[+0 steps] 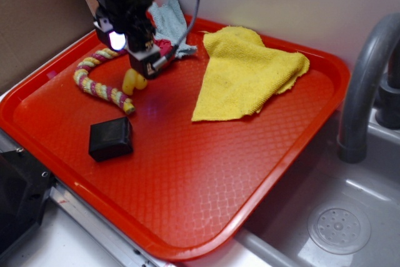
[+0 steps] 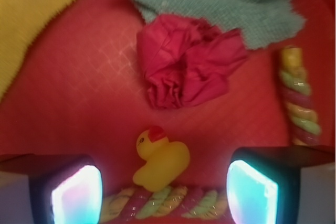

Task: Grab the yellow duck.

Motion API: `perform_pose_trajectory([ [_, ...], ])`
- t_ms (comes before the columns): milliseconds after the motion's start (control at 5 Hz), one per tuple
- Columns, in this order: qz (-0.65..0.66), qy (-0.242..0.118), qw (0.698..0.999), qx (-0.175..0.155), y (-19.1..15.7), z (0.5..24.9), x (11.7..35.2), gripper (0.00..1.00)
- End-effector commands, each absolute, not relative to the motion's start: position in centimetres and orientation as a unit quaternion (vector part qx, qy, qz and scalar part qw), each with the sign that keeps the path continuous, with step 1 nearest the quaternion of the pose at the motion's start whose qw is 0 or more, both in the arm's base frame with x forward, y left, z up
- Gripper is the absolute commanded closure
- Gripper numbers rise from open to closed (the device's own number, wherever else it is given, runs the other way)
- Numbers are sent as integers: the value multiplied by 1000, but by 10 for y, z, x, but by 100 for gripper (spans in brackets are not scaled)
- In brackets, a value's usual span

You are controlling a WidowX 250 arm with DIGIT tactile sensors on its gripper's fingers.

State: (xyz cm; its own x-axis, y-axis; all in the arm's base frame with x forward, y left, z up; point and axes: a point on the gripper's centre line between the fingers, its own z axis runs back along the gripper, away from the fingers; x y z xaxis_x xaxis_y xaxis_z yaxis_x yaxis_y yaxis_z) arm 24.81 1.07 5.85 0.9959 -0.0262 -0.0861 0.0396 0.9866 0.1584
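The pincer (image 1: 142, 67) hangs over the far left part of the red tray (image 1: 206, 186), its two fingers spread wide. In the wrist view the lit pads (image 2: 77, 195) stand at the lower left and lower right, well apart, with the yellow duck (image 2: 160, 161) in the gap between them. Neither pad touches the duck; clear tray floor shows on both sides of it. The pincer holds nothing.

The yellow duck lies tipped over on the tray near its far left corner, just below the fingertips in the exterior view (image 1: 134, 82). Its red beak points toward the crumpled red cloth (image 2: 189, 61), which lies a little beyond it. The duck's body rests against the twisted yellow-and-pink rope (image 2: 163, 203), which runs across on its near side and curves up along the right edge of the wrist view.

A grey-blue cloth (image 1: 167, 22) lies by the tray's far rim, behind the red cloth. A large yellow cloth (image 1: 247, 70) is spread toward the far right corner. A small black box (image 1: 110, 138) sits near the left rim, apart from the rope's end. The tray rests beside a grey sink (image 1: 340, 217).
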Motion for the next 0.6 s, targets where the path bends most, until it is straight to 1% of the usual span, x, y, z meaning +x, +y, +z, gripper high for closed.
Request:
perform_pose_trajectory([
  [0,-25,65,993,100,20,41,246,0],
  [200,-31,83,990,107,27,29,245,0],
  [400,-35,88,990,103,27,24,247,0],
])
